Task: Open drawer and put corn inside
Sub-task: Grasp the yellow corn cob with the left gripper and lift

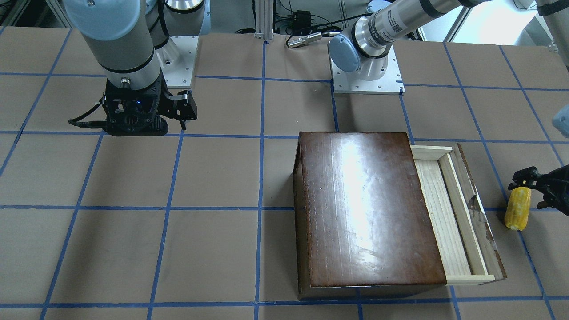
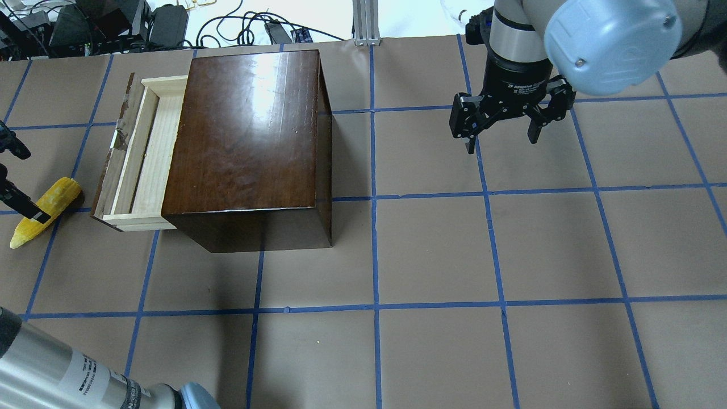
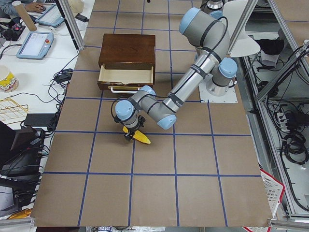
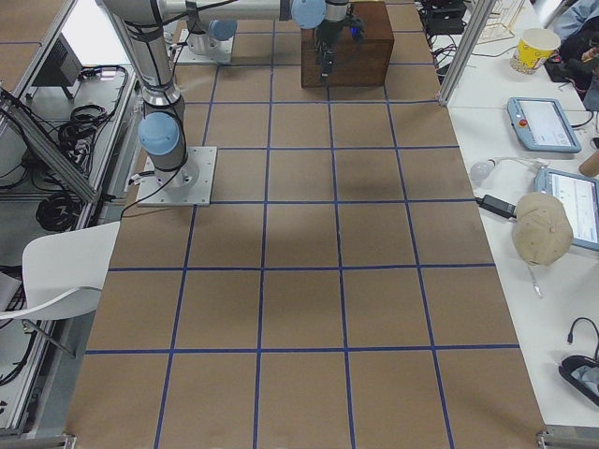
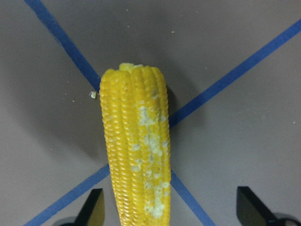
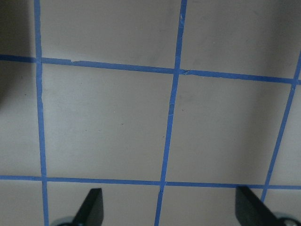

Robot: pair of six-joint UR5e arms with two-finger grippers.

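The drawer (image 2: 147, 153) of pale wood stands partly pulled out of the dark-brown box (image 2: 250, 130), and its tray is empty. It also shows in the front view (image 1: 444, 213). The yellow corn (image 2: 48, 210) lies on the table beside the drawer's front panel, also seen in the front view (image 1: 518, 209). My left gripper (image 2: 17, 176) is open and low over the corn. In the left wrist view the corn (image 5: 136, 150) lies between the fingertips (image 5: 94, 209), nearer this one, with a gap on each side. My right gripper (image 2: 501, 139) is open and empty, held above the table far from the box.
The table is brown paper with a blue tape grid (image 2: 372, 199). The two arm bases (image 1: 366, 73) stand at the robot's edge. The left arm's forearm (image 2: 68, 378) crosses the overhead view's near-left corner. Cables and gear (image 2: 113, 23) lie beyond the far edge.
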